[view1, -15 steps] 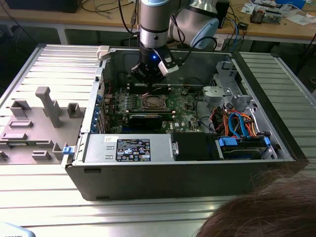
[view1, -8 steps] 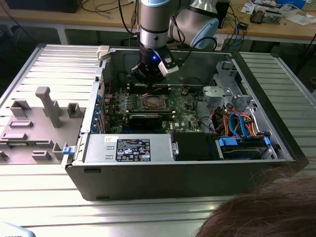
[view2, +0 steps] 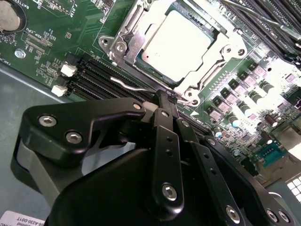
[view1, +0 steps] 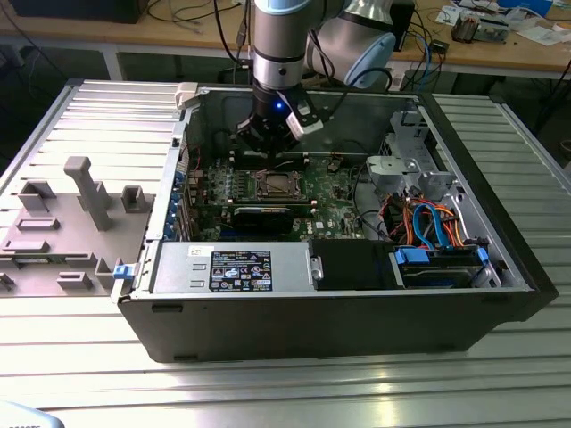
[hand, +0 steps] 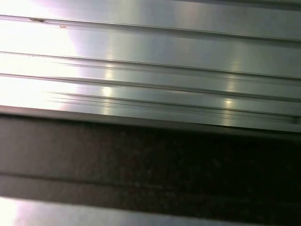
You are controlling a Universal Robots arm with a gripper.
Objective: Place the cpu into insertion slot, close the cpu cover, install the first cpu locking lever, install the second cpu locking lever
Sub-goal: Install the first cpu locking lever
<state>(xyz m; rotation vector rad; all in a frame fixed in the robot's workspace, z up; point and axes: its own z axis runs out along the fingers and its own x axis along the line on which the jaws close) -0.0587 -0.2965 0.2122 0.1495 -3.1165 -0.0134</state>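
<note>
Exterior view: open computer case (view1: 330,303) lying on a ribbed metal bench (view1: 268,392); the arm's hand (view1: 269,144) hangs inside it, just above the insertion slot (view1: 277,185) on the green board (view1: 330,209).

Second wrist view: hand (view2: 167,98), fingers (view2: 162,106) together, tips at a thin wire locking lever (view2: 129,84) beside the socket. The cpu (view2: 176,44) sits in the slot, the cpu cover (view2: 207,59) down around it.

First wrist view: ribbed metal surface (hand: 150,70) above a dark band (hand: 150,165).

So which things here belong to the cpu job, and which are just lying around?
Job:
cpu seated in the insertion slot
cpu cover closed over it
locking lever by the tool

Lying about:
grey plastic fixture
power supply
drive cables
</note>
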